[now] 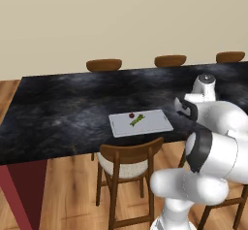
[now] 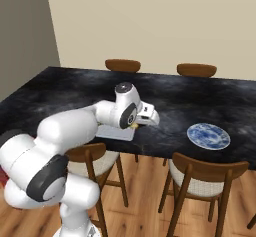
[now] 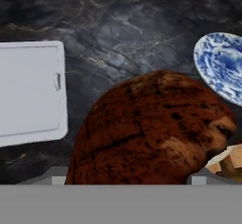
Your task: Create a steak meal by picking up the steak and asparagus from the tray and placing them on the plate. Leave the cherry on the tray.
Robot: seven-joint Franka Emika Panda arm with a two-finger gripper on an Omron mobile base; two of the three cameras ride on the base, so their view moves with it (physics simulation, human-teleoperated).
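The steak [image 3: 151, 128] is being carried from the tray [image 3: 28, 90] toward the blue plate [image 3: 222, 64], which lies at two o'clock in the hand view. The fingers show on either side of the meat, apparently pinching it. Next comes travel over the plate, then release. Asparagus [image 1: 137, 120] and cherry [image 1: 131, 115] lie on the tray.

Even, soft, shadowless rendered light

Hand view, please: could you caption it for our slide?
Gripped steak looms between the tray and plate.
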